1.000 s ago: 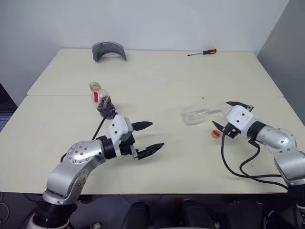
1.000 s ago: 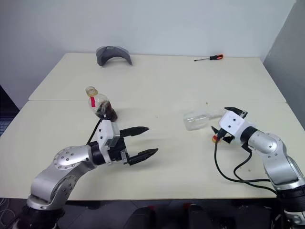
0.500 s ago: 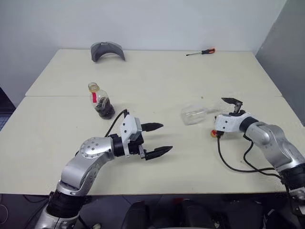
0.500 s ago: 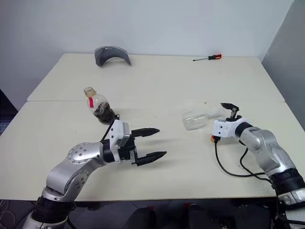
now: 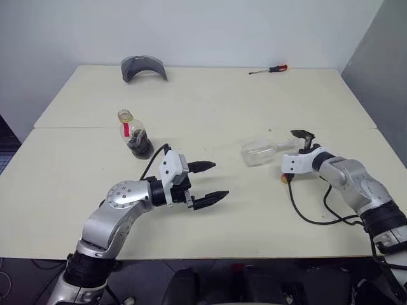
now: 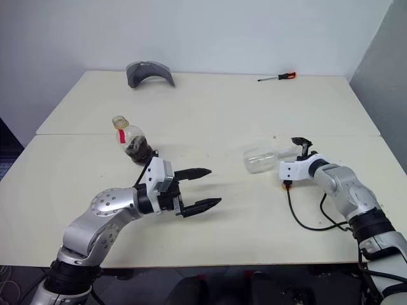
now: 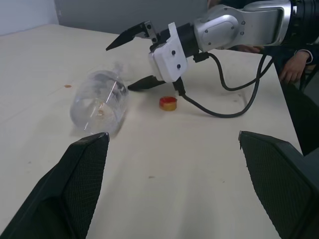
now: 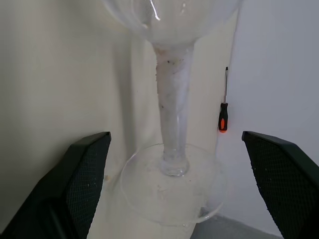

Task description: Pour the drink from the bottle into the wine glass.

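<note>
Rolled and advanced, right hand point(image 5: 304, 141) straddles the toppled wine glass point(image 5: 262, 152) stem, fingers spread, gripping nothing.

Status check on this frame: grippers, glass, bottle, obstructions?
Both grippers open: left idle, right at toppled wine glass stem. Bottle upright, uncapped. Yellow cap beside right gripper.

No lettering, brand, number or sign can be read anywhere on the table. The red band on the bottle point(image 5: 133, 134), standing left of centre, carries no legible print, and the white gripper housings show none either.
</note>
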### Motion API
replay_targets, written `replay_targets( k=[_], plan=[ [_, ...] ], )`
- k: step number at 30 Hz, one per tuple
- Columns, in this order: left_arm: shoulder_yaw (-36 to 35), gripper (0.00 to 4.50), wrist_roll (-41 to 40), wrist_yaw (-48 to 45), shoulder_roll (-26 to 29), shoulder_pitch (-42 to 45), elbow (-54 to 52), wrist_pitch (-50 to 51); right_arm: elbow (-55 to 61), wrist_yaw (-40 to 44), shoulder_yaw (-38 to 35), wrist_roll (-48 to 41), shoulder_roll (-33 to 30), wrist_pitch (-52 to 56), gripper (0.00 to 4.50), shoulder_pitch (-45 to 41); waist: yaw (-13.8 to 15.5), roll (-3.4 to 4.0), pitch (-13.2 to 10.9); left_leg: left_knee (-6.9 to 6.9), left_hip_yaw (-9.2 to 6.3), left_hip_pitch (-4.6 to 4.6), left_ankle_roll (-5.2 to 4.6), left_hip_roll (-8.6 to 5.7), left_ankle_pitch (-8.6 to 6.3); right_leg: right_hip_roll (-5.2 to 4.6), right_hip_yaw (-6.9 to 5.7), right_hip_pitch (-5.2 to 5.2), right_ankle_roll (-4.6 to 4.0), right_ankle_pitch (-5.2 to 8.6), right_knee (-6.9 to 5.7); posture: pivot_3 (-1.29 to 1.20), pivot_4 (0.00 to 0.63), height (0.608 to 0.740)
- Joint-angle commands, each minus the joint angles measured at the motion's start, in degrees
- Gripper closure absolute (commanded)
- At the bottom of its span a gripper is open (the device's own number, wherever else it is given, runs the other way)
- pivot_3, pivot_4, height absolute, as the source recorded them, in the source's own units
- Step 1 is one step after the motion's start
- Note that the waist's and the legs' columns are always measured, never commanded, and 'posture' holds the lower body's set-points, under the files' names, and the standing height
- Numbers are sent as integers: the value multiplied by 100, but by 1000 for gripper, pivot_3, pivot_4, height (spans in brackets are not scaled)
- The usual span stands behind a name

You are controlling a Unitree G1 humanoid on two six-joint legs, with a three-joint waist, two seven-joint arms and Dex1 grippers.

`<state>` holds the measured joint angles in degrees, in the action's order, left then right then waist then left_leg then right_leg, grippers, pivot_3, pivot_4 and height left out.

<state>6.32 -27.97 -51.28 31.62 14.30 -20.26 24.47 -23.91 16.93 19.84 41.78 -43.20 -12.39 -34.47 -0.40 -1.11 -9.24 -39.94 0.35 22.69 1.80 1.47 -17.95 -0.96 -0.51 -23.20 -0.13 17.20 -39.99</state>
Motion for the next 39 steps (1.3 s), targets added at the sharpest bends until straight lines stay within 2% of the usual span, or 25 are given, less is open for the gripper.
replay_targets(
  k=[1, 10, 11, 12, 13, 22, 24, 29, 32, 35, 39],
  plan=[
    [-142, 27, -54, 29, 8, 31, -168, -45, -196, -177, 61, 119, 100, -117, 0, -282, -4, 0, 0, 0, 0, 0, 0, 1, 0, 0, 0, 0, 0, 0, 0, 0, 150, 740],
    [-196, 27, -132, 99, 7, 100, -156, 77, -973, -353, 233, 181, 365, -295, 0, -717, -16, 0, 0, -1, 0, 0, 0, 1, 0, 0, 0, 0, 0, 0, -1, 0, 150, 740],
    [-239, 0, -183, 148, -21, 158, -125, 156, -1059, -336, 248, 174, 387, -306, 287, -760, -18, 0, 0, -1, 0, -1, 0, 1, 0, 0, 0, 0, 0, 0, -1, 0, 150, 740],
    [-279, 0, -238, 196, -46, 220, -108, 242, -1122, -303, 255, 160, 405, -313, 379, -797, -22, 0, 0, -1, 1, -1, 0, 1, 0, 0, 1, 0, 0, 0, -1, 0, 150, 740],
    [-311, 0, -284, 232, -63, 271, -105, 313, -1164, -296, 266, 168, 413, -319, 588, -833, -23, 0, 0, -1, 1, 0, 0, 1, 0, 0, 0, 0, 0, 0, -2, 0, 150, 740],
    [-353, 0, -338, 282, -66, 386, -103, 451, -1389, -422, 389, 269, 469, -313, 3812, -1049, -69, 0, 0, -1, 3, 1, 1, 1, 1, -2, 0, 0, 0, 0, -1, 0, 150, 740],
    [-352, 0, -363, 286, -55, 369, -142, 472, -1409, -463, 398, 280, 488, -317, 4382, -1079, -72, 0, 0, -1, 1, 1, 1, 1, 1, -2, -1, 0, 0, 0, -1, 0, 150, 740],
    [-350, 0, -458, 286, -19, 234, -302, 594, -1319, -663, 363, 277, 550, -333, 4378, -1121, -92, 0, 0, -1, 3, 2, 1, 1, 1, -2, 1, 0, 0, 0, -1, 0, 150, 740],
    [-425, 0, -568, 478, -42, -2, -478, 782, -1040, -478, 134, -197, 838, -338, 4378, -1141, -120, 0, 0, -1, 2, 1, 2, 2, 1, -2, 1, 0, 0, 0, -1, 0, 150, 740],
    [-830, 0, -975, 1005, -98, -402, -844, 1329, -573, -140, -190, -1052, 1504, -207, 4378, -1197, -216, 2, -1, 1, 4, 0, 2, 8, 1, 2, 6, -4, 0, 0, -3, 0, 150, 740],
    [-1438, 0, -1156, 1719, -149, -1047, -1376, 1596, 304, 347, -845, -2726, 3013, 872, 4378, -1004, -282, 3, -2, 5, -7, -4, 2, 22, 1, 13, 0, -7, -3, 1, -10, 0, 150, 740]
  ],
)
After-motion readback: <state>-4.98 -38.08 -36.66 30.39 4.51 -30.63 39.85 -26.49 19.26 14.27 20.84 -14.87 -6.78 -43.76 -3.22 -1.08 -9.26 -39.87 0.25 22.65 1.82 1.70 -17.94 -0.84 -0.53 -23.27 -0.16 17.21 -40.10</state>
